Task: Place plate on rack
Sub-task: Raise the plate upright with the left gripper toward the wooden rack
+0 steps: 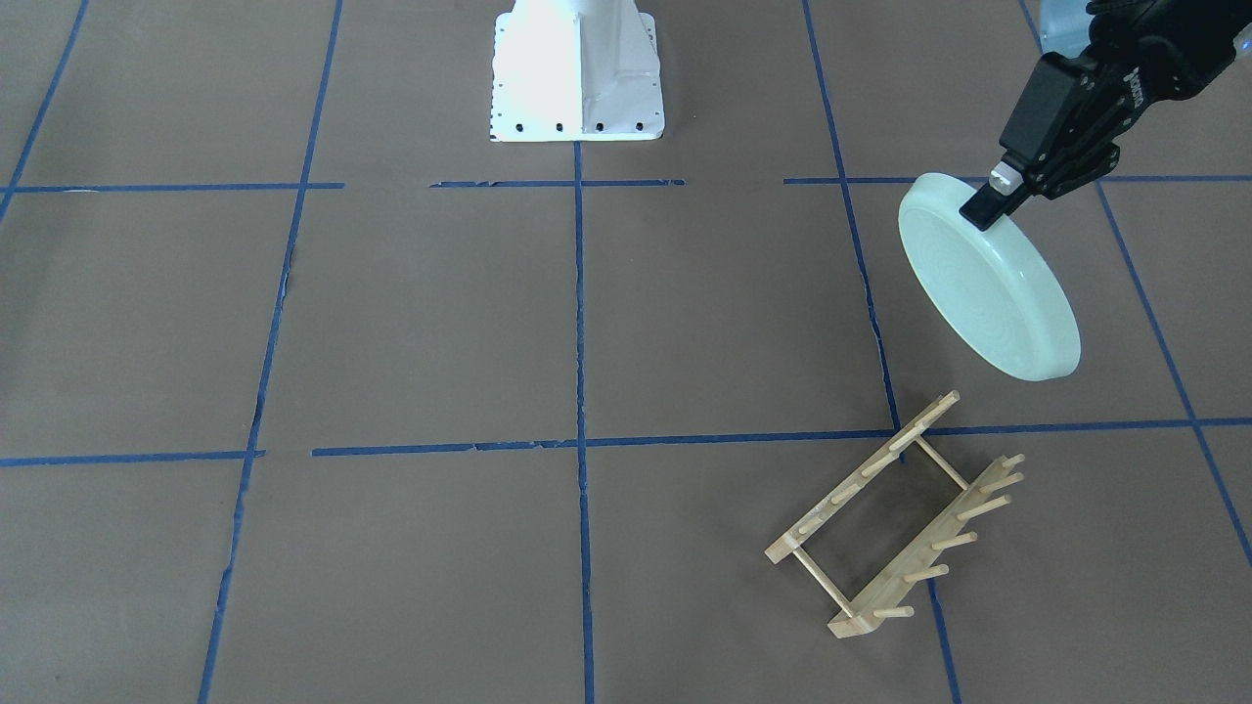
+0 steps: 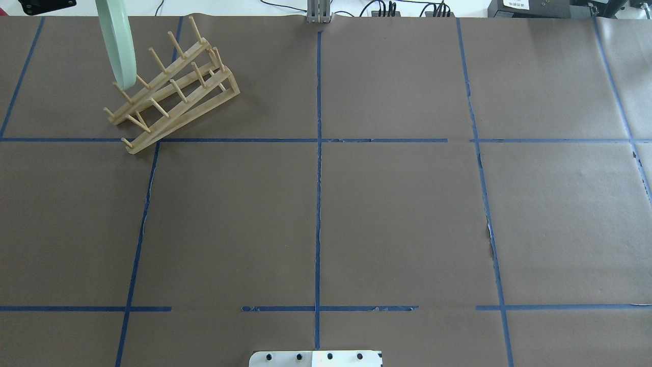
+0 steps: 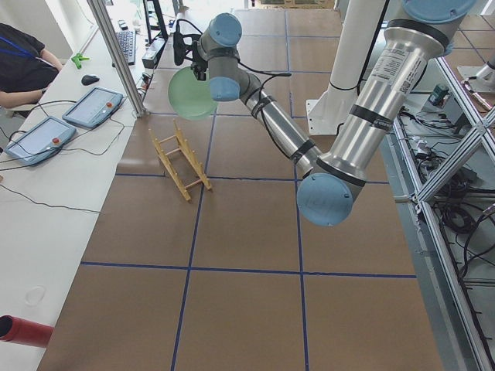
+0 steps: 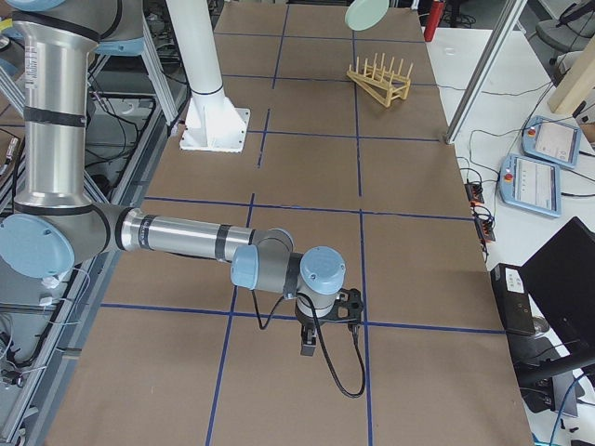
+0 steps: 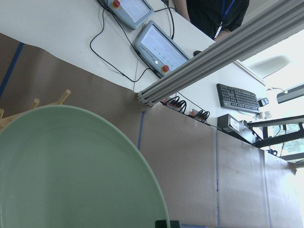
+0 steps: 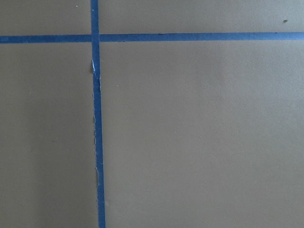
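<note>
— What covers the table?
— Brown paper (image 2: 397,214), crossed by blue tape lines (image 2: 318,204).
— And on the white side bench (image 3: 46,232)?
— Two teach pendants (image 3: 93,107), a mouse (image 3: 90,79), a black keyboard (image 3: 128,45) and a red cylinder (image 3: 23,330) at the near end. A person in black (image 3: 23,58) sits there.

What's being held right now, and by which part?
The left gripper holds the round pale mint-green plate by its raised rim; the right gripper is empty.
</note>
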`<state>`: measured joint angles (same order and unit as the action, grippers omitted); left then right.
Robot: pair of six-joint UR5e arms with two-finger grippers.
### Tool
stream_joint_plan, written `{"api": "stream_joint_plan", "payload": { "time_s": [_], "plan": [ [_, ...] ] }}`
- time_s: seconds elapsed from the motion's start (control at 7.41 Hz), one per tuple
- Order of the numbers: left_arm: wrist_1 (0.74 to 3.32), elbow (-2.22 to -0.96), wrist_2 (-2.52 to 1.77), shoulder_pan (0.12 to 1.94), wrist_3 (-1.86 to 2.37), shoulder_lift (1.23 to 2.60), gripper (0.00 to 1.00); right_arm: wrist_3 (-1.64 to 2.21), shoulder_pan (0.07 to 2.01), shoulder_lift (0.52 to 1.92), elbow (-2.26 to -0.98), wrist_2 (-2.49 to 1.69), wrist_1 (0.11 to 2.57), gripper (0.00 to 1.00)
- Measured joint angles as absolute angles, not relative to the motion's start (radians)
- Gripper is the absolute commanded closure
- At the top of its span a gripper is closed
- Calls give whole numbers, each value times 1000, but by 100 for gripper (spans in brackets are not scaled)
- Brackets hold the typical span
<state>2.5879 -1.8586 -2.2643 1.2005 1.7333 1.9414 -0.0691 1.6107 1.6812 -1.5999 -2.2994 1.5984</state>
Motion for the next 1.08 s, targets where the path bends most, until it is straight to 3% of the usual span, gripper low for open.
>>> {"api": "stream_joint_plan", "payload": {
  "time_s": [0.27,1.08],
  "plan": [
    [2925,-1729,-2176,1195,1884,1920,100,-69,1611,1681,-1600,-2299,1598,0],
    [3217,-1531,-1741,1017,2072,1992,100,-69,1611,1681,-1600,-2299,1598,0]
  ]
}}
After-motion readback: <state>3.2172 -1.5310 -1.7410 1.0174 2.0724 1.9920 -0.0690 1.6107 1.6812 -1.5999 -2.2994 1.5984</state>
